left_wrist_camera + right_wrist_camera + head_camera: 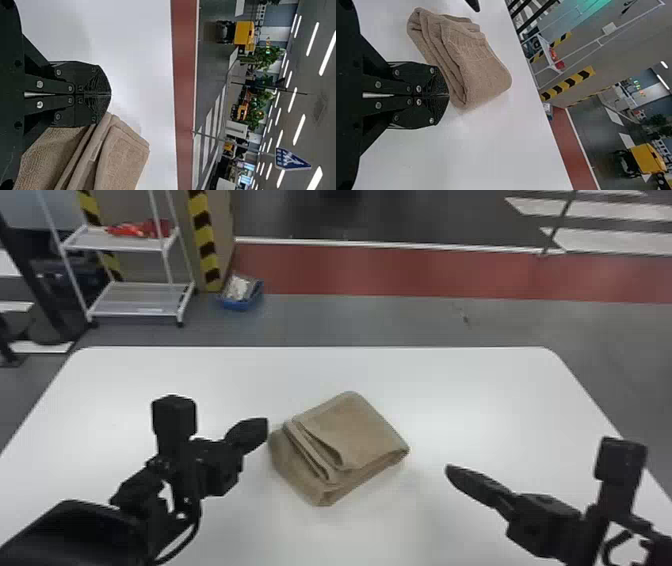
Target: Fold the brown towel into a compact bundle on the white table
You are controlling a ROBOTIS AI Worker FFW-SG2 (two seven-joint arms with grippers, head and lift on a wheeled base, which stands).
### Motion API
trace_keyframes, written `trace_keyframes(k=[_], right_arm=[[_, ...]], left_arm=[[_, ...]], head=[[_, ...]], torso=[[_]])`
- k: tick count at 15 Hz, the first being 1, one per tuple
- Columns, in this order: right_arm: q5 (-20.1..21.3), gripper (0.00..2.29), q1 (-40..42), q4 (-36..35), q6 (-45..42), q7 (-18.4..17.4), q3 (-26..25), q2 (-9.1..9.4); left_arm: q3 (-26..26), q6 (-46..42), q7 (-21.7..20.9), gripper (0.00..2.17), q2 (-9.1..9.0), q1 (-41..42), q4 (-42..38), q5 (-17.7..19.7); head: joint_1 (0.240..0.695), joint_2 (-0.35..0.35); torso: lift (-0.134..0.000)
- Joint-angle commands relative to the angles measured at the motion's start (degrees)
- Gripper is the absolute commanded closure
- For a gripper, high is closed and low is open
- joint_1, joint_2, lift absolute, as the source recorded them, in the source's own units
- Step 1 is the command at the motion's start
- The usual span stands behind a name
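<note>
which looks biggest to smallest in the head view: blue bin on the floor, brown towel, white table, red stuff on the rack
1. white table
2. brown towel
3. blue bin and red stuff: they look too alike in size to rank

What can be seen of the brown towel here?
The brown towel looks like soft, textured cloth, folded into a thick, layered bundle with rounded folds. It lies askew on the white table, its top layer's edge curving loosely. The left gripper, jaws shut, is close beside its left corner; contact is unclear. The right gripper is apart from it.
</note>
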Motion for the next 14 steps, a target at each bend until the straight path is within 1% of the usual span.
trace_keyframes(k=[1, 3, 6, 8, 10, 11, 14], right_arm=[[-3.34, 1.96, 2.76, -2.44, -0.50, 1.37, -5.29, 0.94], [-4.30, 1.96, 3.82, -3.23, -0.50, 2.42, -7.66, 1.73], [-4.83, 1.96, 3.90, -3.41, 0.02, 2.86, -8.19, 1.81], [-7.03, 1.96, 3.90, -3.59, 0.37, 3.56, -8.63, 1.81], [-7.64, 1.96, 3.90, -4.55, 0.55, 3.83, -8.54, 1.90], [-8.26, 1.96, 3.90, -4.82, 0.73, 3.92, -8.80, 1.90], [-8.70, 1.96, 4.96, -5.96, 1.25, 4.62, -9.68, 1.99]], left_arm=[[-0.53, -0.27, -0.84, 1.35, 0.08, -0.73, 1.91, -1.39], [-0.53, -0.27, -1.19, 1.35, 0.35, -0.64, 1.73, -1.56], [-0.44, -0.27, -1.46, 1.35, 0.70, 1.11, -0.03, -1.56], [-0.18, -0.27, -2.16, 1.35, 0.70, 1.82, -0.55, -1.39], [-0.18, -1.15, -2.16, 1.35, 0.52, 1.46, 0.68, -1.47], [-0.53, -3.08, -2.16, 1.35, 0.35, 0.85, 1.91, -1.56], [-1.32, -3.26, -2.77, 1.35, 0.08, -1.44, 4.90, -1.74]], head=[[0.695, -0.111], [0.695, -0.135], [0.695, -0.161], [0.695, -0.167], [0.695, -0.165], [0.695, -0.161], [0.695, -0.152]], torso=[[-0.124], [-0.124], [-0.124], [-0.124], [-0.124], [-0.124], [-0.124]])
